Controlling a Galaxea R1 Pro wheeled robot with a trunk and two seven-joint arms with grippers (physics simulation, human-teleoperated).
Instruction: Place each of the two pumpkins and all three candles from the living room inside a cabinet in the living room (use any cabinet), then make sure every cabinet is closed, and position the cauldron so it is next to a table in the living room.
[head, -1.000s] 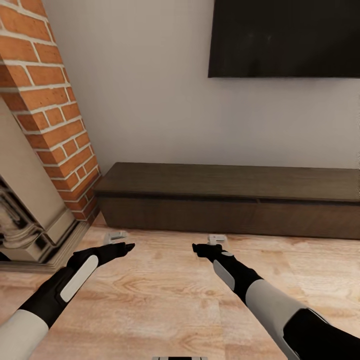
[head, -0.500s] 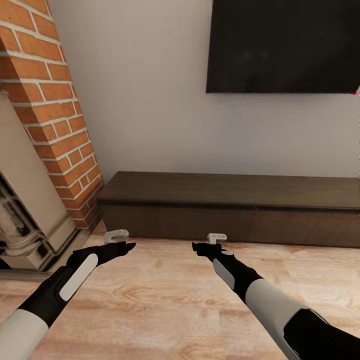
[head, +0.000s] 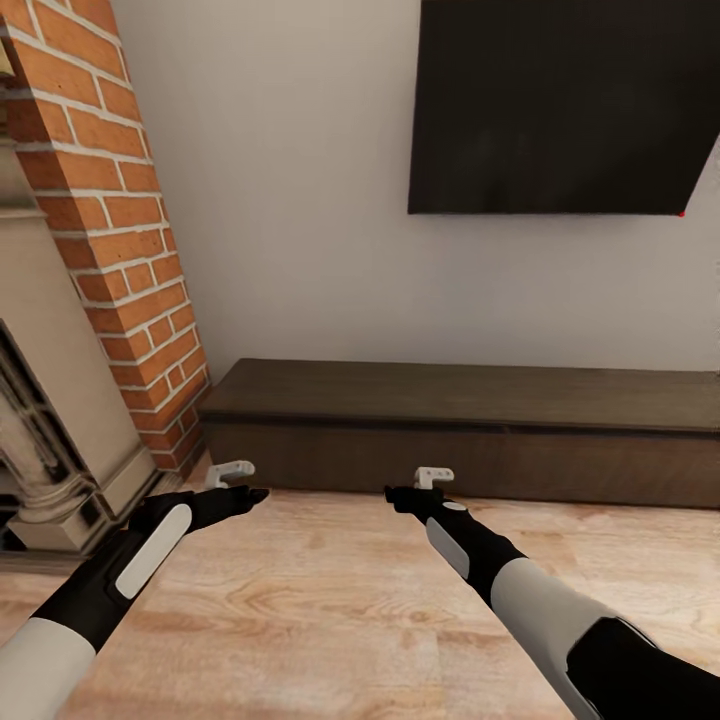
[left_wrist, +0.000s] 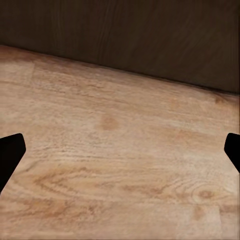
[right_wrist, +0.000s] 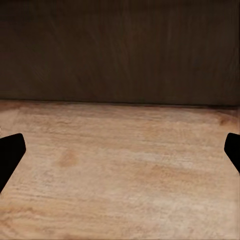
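The long, low, dark brown cabinet (head: 470, 425) stands against the white wall, its drawer fronts shut flush. My left gripper (head: 232, 477) and right gripper (head: 433, 480) hover over the wooden floor just short of its front, both open and empty. In the wrist views the cabinet front (left_wrist: 125, 30) (right_wrist: 120, 50) fills the far side, and the black fingertips (left_wrist: 10, 155) (right_wrist: 10, 155) sit wide apart at the frame edges. The pumpkins, candles and cauldron are out of view.
A red brick chimney column (head: 110, 220) with a pale stone fireplace surround (head: 50, 430) stands at the left, close to my left arm. A black TV screen (head: 570, 100) hangs on the wall above the cabinet. Light wood floor (head: 330, 610) stretches in front.
The head view has tilted upward, so the cabinet and TV sit lower in the picture. Both arms hold the same pose with grippers open.
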